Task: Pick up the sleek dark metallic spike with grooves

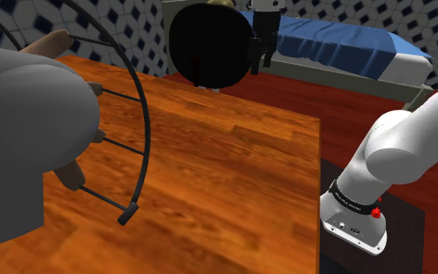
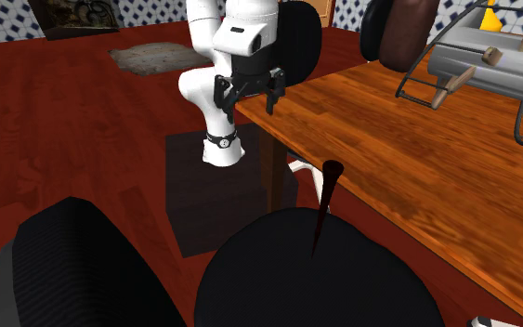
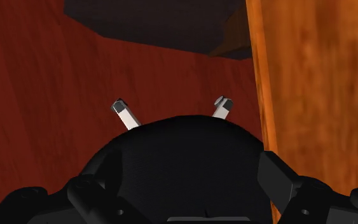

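One slim spike [image 2: 325, 200], almost black with a dark red sheen, stands at the lower centre of the second exterior view. Its long axis runs nearly straight up and down with a slight lean. The broad end is on top, tipped a little toward the frame's right. The shaft narrows to a fine point aimed down and slightly left. No grooves can be made out.

The point lies against a large black rounded shape [image 2: 315, 288] that spreads across the bottom of the frame. Whether the spike rests on it or only passes in front of it cannot be told. Just right of the spike runs the edge of an orange-brown wooden table [image 2: 417, 167], which stretches from the upper centre to the lower right.

Well apart from the spike, at the upper centre of the same view, the black gripper [image 2: 248, 98] hangs from the white arm [image 2: 213, 19] beside the table's far corner, pointing down. Its two fingers stand apart with nothing between them.

The task appears to be at the approach step, with nothing grasped yet. The next move would call for carrying the spread fingers across to the spike. They would then close across the shaft, square to its upright axis and probably near the broader upper end, since the thin taper looks likely to slip.
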`<action>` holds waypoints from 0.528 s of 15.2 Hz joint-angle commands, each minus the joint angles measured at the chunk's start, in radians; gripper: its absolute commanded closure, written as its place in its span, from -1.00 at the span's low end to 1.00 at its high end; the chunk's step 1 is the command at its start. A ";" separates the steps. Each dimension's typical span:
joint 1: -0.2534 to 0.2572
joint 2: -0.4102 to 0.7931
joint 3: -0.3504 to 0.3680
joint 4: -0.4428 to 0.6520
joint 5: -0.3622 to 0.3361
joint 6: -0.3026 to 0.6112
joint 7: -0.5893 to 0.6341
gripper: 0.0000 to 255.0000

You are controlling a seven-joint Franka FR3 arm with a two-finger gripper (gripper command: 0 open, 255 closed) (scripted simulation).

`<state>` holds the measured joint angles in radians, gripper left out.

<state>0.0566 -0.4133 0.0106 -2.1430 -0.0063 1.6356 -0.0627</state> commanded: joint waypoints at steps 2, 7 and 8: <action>0.008 0.120 0.016 0.128 0.010 -0.008 0.025 -1.00; 0.022 0.314 0.039 0.354 0.017 -0.039 0.066 -1.00; 0.025 0.354 0.043 0.404 0.017 -0.049 0.074 -1.00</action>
<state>0.0808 -0.1005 0.0523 -1.7880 0.0107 1.5943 0.0077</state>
